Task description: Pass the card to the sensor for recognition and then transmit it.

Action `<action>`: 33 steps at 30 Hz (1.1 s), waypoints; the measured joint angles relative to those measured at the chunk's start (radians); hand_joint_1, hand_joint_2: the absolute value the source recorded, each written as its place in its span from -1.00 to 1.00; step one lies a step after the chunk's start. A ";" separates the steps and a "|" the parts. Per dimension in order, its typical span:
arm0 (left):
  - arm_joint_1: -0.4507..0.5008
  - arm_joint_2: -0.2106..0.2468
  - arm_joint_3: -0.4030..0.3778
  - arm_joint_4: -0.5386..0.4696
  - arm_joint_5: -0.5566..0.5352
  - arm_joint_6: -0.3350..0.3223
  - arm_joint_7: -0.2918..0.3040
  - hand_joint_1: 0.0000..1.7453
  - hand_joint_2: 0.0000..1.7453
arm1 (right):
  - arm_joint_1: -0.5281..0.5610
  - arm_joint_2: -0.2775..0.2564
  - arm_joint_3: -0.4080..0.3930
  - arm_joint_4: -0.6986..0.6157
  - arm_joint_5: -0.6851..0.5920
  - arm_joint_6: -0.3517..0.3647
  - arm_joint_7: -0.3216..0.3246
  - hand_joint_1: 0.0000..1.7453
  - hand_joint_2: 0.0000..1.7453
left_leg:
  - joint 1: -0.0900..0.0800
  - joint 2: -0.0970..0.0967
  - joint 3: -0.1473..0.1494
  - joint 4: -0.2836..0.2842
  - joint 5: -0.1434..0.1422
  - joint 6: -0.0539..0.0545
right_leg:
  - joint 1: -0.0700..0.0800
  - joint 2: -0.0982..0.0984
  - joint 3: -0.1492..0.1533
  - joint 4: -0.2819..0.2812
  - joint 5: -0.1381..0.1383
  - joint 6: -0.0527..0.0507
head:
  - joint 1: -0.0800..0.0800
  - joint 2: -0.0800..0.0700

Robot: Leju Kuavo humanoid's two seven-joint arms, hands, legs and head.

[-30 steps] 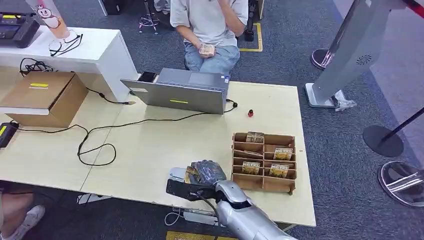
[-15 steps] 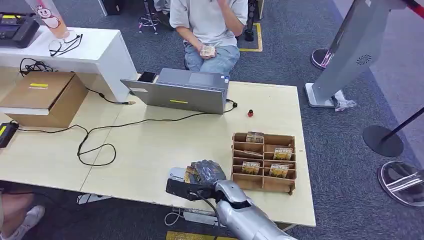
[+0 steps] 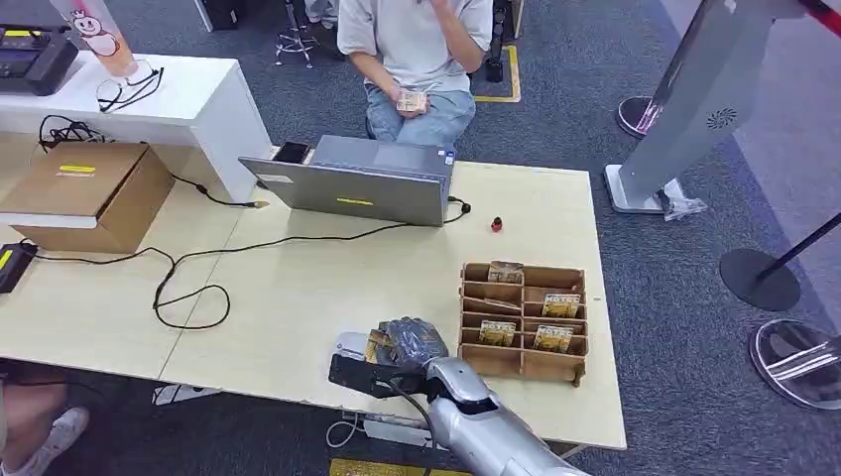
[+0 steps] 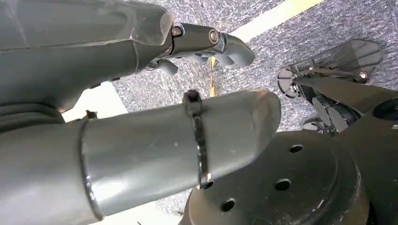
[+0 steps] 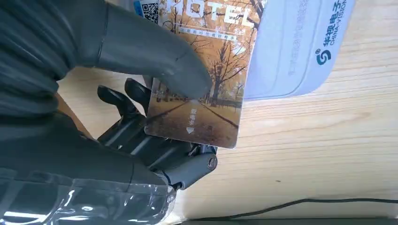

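Note:
My right hand (image 3: 409, 342) is near the table's front edge and holds a hotel card (image 3: 377, 346) printed with autumn trees. In the right wrist view the thumb (image 5: 155, 51) presses the card (image 5: 206, 93) against the darker fingers (image 5: 141, 145). The card lies over the white card sensor (image 5: 300, 47), which carries a QR code and a blue logo. The sensor (image 3: 349, 346) sits just left of the hand on the table. My left hand (image 4: 206, 44) hangs above the carpet with its fingers open and nothing in them.
A wooden card rack (image 3: 524, 319) with several more hotel cards stands right of my hand. A laptop (image 3: 357, 183), a black cable (image 3: 188, 283) and a cardboard box (image 3: 89, 193) lie farther back. A person (image 3: 417, 59) sits behind the table holding cards.

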 joint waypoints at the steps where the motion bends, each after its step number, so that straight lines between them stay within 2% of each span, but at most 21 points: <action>1: 0.000 0.000 0.000 0.000 0.000 0.000 0.000 -1.00 -1.00 | 0.000 0.000 0.000 0.000 0.000 0.000 0.000 1.00 1.00 | 0.000 0.000 0.000 0.000 0.000 0.000 | 0.000 0.000 0.000 0.000 0.000 0.000 | 0.000 0.000; 25: 0.000 0.000 0.000 0.000 0.002 -0.006 0.001 -1.00 -1.00 | 0.000 0.008 -0.008 0.003 0.016 -0.005 -0.023 1.00 1.00 | 0.000 0.000 0.000 0.000 0.000 0.000 | 0.000 0.000 0.000 0.000 0.000 0.000 | 0.000 0.000; 33: 0.000 0.000 0.000 0.000 0.007 -0.006 -0.002 -1.00 -1.00 | 0.006 0.008 -0.011 -0.053 -0.036 0.019 -0.084 1.00 1.00 | 0.000 0.000 0.000 0.000 0.000 0.000 | 0.000 0.000 0.000 0.000 0.000 0.000 | 0.000 0.000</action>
